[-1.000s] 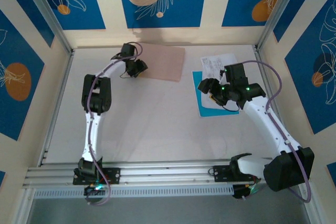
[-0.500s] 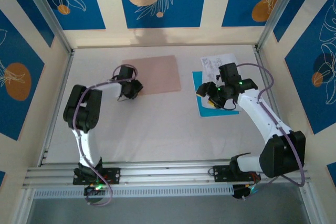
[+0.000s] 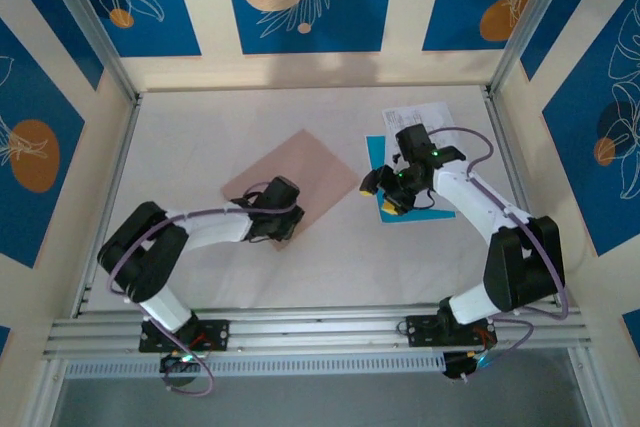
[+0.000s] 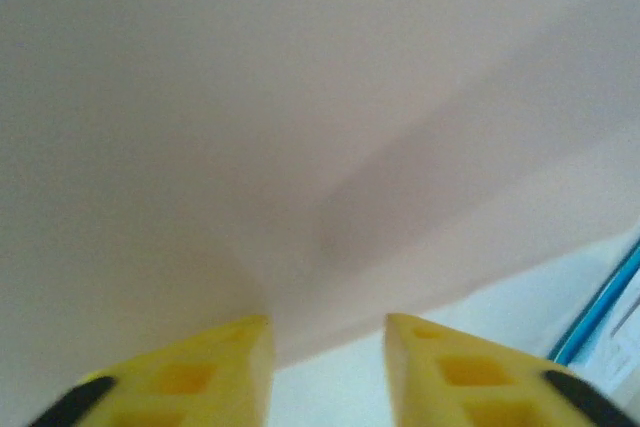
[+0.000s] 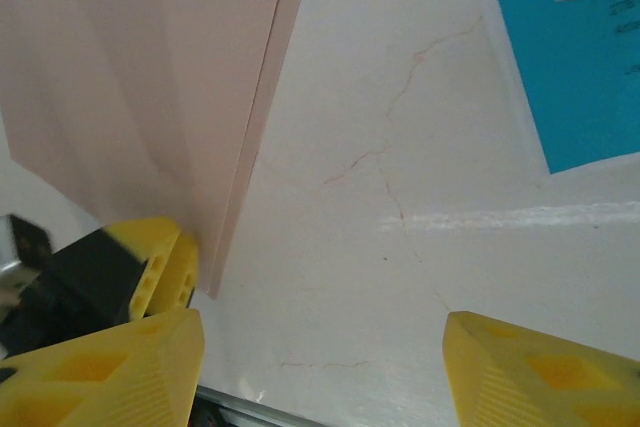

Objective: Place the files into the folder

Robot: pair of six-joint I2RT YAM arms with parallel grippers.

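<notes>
The pinkish-tan folder [image 3: 300, 172] lies turned like a diamond at mid-table. My left gripper [image 3: 283, 230] is partly open at its near corner. In the left wrist view the folder [image 4: 250, 127] rises creased ahead of the gripper [image 4: 328, 332], its edge running between the yellow fingers, which stand a little apart. The files lie at the right: a cyan sheet [image 3: 425, 212] with white printed sheets [image 3: 415, 117] on it. My right gripper [image 3: 378, 195] hangs open at the left edge of the files. In the right wrist view it [image 5: 320, 332] faces the folder [image 5: 130, 77], the left fingers [image 5: 150, 252] and the cyan sheet [image 5: 570, 67].
The white table [image 3: 200, 127] is boxed in by patterned blue and cream walls and slanted metal posts [image 3: 85, 17]. An aluminium rail [image 3: 320, 332] carrying both arm bases runs along the near edge. Thin cracks mark the tabletop [image 5: 390, 157].
My left gripper has pulled the folder from the back of the table toward the near side, turning it about forty-five degrees. My right gripper has shifted slightly left, to the edge of the files.
</notes>
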